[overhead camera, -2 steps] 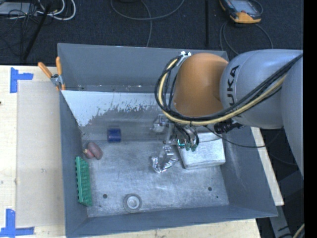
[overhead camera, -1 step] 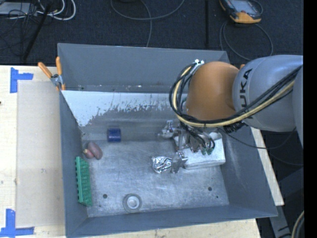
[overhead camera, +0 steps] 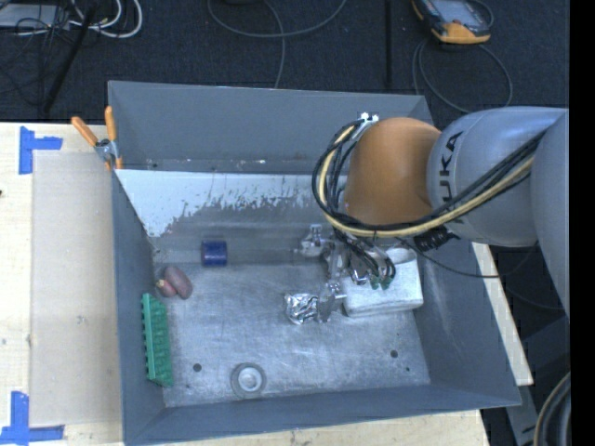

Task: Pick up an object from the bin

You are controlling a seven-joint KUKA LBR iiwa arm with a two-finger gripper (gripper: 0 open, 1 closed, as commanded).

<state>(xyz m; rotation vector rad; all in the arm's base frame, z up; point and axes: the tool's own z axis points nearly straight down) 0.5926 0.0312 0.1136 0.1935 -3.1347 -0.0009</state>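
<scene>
My gripper [overhead camera: 333,282] hangs low in the right half of the bin, under the arm's orange cover. A crumpled silver foil ball [overhead camera: 300,308] lies on the bin floor just to the lower left of it, touching or nearly touching its lower tip. A flat white block [overhead camera: 390,292] lies right behind the gripper on its right side, partly hidden by the wrist and cables. Whether anything is held, I cannot tell.
A small blue cube [overhead camera: 214,253] sits at the foot of the back wall. A pinkish-brown lump [overhead camera: 174,283] and a green toothed strip [overhead camera: 156,339] lie along the left wall. A grey round disc [overhead camera: 247,377] rests near the front wall.
</scene>
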